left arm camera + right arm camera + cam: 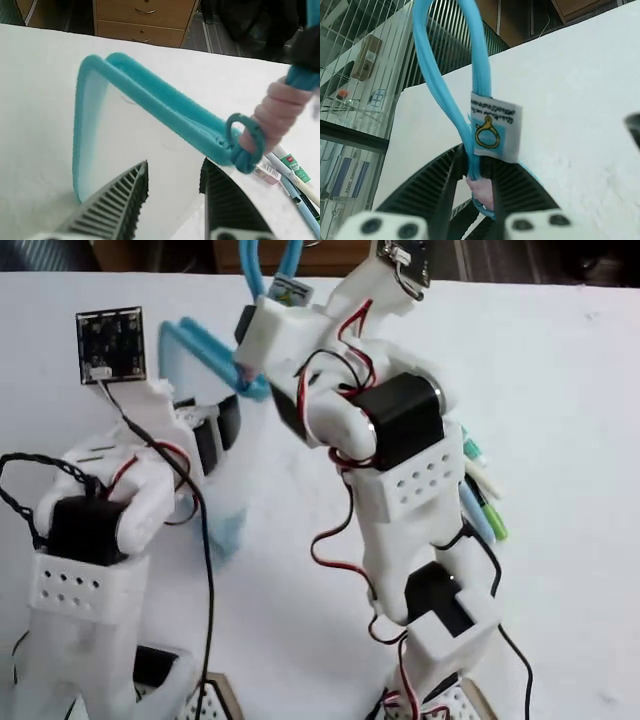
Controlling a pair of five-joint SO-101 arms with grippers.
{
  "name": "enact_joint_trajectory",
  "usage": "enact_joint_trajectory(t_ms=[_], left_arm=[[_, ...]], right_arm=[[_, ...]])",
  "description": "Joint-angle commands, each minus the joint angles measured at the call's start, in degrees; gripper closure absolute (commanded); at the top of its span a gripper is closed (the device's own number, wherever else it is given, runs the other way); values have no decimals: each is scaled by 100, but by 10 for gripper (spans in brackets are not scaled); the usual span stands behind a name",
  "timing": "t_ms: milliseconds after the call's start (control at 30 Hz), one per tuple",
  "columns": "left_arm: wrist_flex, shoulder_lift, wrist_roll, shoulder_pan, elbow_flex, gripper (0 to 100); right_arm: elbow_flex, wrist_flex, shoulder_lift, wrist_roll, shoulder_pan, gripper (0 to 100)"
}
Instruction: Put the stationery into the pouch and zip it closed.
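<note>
The pouch [208,352] is translucent with a blue rim and stands tilted on the white table, its zipper [165,107] open along the upper edge. My left gripper [174,167] is open in front of the pouch's clear body [125,135] and does not grip it; it also shows from above [215,430]. At the zipper's end a blue ring [245,135] joins a pink-wrapped blue cord [280,107]. My right gripper [480,167] is shut on that cord [476,75], just below its paper tag [492,132], and shows from above [250,360]. Several pens [482,495] lie beside the right arm.
The pens [295,175] lie on the table beyond the pouch's zipper end. A wooden drawer unit [145,20] stands behind the table's far edge. The arms' red and black cables [340,530] hang near the bases. Bare table [560,370] stretches to the right.
</note>
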Motion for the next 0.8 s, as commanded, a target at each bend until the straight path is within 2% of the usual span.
enact_joint_trajectory(t_ms=[0,100,167,300,433,633,767], left_arm=[[255,-31,18,31,-369,812],[1037,-31,-18,435,-993,812],[1231,-31,-149,743,-1231,812],[1055,-22,-185,1051,-1099,812],[607,-22,-158,1042,-659,815],[712,-84,-79,954,-624,816],[967,-664,-730,884,-712,816]], right_arm=[[-9,-145,-251,26,-180,982],[26,-391,-242,26,-198,982],[26,-567,-242,26,-215,982],[-9,-664,-242,35,-277,982],[-9,-664,-251,35,-312,982],[9,-637,-259,44,-110,982],[53,-629,-242,62,145,982]])
